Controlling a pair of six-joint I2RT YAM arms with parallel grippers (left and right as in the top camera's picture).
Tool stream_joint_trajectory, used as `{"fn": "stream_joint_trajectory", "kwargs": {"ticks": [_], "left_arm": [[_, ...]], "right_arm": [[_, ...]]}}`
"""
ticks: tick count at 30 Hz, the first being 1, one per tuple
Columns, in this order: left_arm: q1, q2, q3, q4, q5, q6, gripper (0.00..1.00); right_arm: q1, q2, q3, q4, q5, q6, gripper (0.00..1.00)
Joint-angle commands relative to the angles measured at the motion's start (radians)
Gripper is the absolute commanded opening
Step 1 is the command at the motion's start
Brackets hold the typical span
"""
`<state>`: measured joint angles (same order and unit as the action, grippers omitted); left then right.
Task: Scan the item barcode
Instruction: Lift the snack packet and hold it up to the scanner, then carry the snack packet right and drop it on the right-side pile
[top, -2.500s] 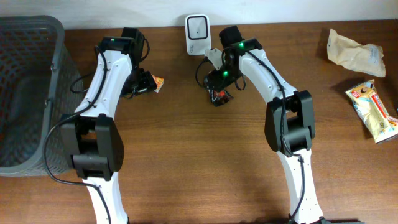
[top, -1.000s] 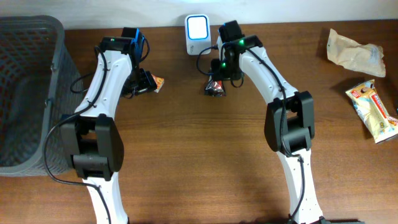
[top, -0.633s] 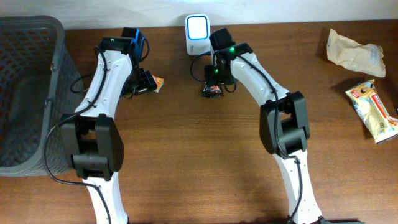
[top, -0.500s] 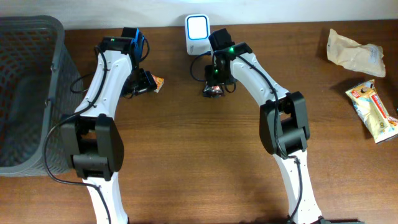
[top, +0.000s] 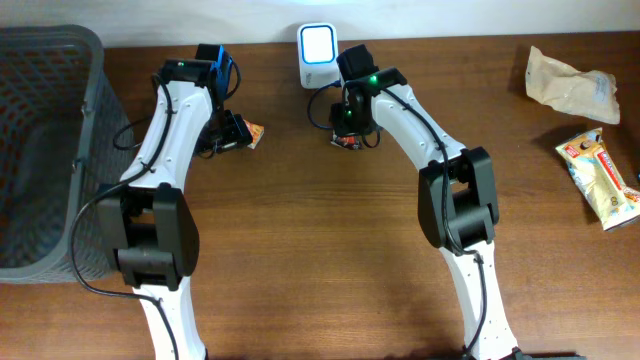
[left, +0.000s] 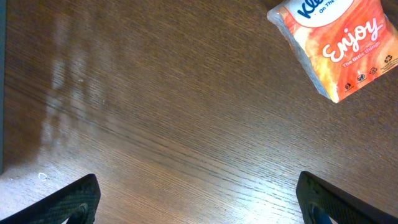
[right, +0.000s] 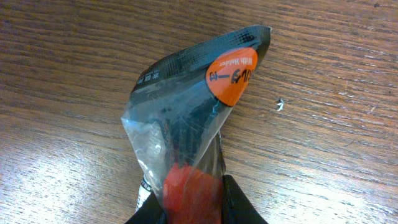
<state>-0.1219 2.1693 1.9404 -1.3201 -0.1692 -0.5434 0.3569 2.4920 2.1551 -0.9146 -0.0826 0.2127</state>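
The item, a black and clear packet (right: 193, 106) with an orange round sticker (right: 232, 76), lies on the wooden table just below the white scanner (top: 316, 42) at the back edge. My right gripper (right: 189, 211) is shut on the packet's red lower end, one finger (right: 239, 205) pressing on each side. From overhead the packet (top: 347, 139) shows under the right gripper (top: 347, 125). No barcode shows. My left gripper (left: 199, 205) stands open over bare wood, its fingertips (left: 74, 199) wide apart, with an orange tissue pack (left: 333, 46) lying beyond them.
A grey mesh basket (top: 50, 60) fills the table's left end. The tissue pack (top: 253, 133) lies beside the left gripper (top: 228, 130). A beige bag (top: 570, 82) and a yellow-white snack packet (top: 605, 180) lie at the far right.
My right arm has moved a little left towards the scanner, and its jaws have closed onto the packet. The left arm has not moved.
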Motion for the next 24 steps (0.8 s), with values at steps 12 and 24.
{"fn": "stream_joint_trajectory", "kwargs": {"ticks": [12,24], "left_arm": [[0.000,-0.002,0.005,-0.001,-0.004,-0.010,0.99],[0.000,-0.002,0.005,-0.001,-0.004,-0.010,0.99]], "right_arm": [[0.003,0.018,0.240,-0.035,0.009,0.006,0.04],[0.016,0.019,0.298,0.428,0.176,0.008,0.04]]}}
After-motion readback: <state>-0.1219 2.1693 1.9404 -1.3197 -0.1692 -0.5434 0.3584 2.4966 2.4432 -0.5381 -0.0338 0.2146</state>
